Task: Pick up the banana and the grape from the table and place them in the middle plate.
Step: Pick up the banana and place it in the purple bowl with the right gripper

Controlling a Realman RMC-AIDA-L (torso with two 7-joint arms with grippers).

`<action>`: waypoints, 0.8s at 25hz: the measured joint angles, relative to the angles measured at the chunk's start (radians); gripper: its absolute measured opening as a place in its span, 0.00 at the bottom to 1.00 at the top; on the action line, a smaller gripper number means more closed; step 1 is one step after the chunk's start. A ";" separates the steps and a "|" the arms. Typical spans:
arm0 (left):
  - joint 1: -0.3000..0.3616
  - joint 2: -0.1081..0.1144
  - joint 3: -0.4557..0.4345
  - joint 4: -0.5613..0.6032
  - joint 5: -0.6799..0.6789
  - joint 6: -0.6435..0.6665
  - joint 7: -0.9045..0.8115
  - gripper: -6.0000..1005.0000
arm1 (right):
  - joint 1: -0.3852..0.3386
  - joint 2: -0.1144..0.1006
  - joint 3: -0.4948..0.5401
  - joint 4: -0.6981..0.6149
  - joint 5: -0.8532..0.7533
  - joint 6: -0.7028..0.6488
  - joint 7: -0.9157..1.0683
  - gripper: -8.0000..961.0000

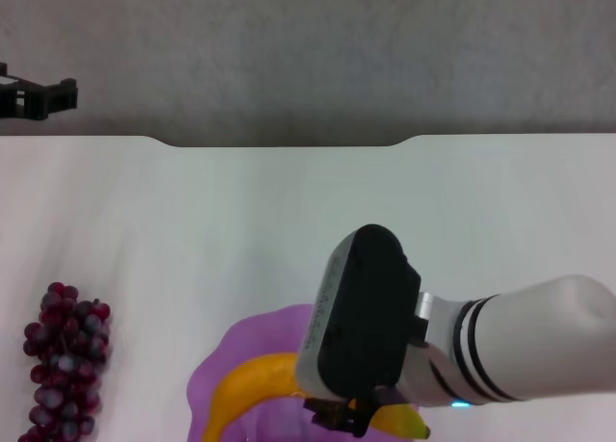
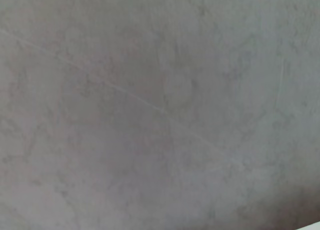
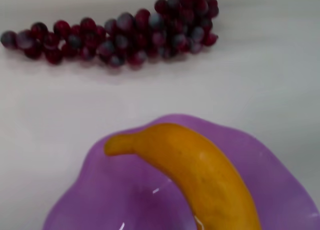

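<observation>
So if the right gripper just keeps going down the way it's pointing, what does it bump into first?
Most likely the banana, which lies in the purple plate right beneath the right gripper. The grapes sit off to the side on the table.

Right arm (image 1: 539, 336): smooth white shell, showing two black rings near the wrist. Wrist housing (image 1: 361, 312) is presenting as a rounded black block with a grey-white side panel. Small cyan light (image 1: 460, 403) is glowing beneath. Right claw (image 1: 339, 413): black. Left claw (image 1: 34, 95): black, angular bracket shapes.
</observation>
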 joint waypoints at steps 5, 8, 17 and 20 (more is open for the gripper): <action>-0.001 0.000 0.000 0.000 0.000 0.000 0.000 0.85 | 0.002 0.000 0.017 0.025 0.004 -0.003 0.000 0.65; -0.002 0.000 0.000 0.000 0.000 0.000 0.000 0.85 | 0.012 0.001 0.022 0.057 0.005 -0.009 0.000 0.65; -0.006 0.000 0.000 0.002 0.000 0.000 0.000 0.85 | 0.039 0.004 0.023 0.109 0.009 -0.015 0.004 0.67; -0.006 0.000 0.000 0.002 0.000 0.000 0.000 0.85 | 0.042 0.004 0.024 0.109 0.017 -0.015 0.003 0.67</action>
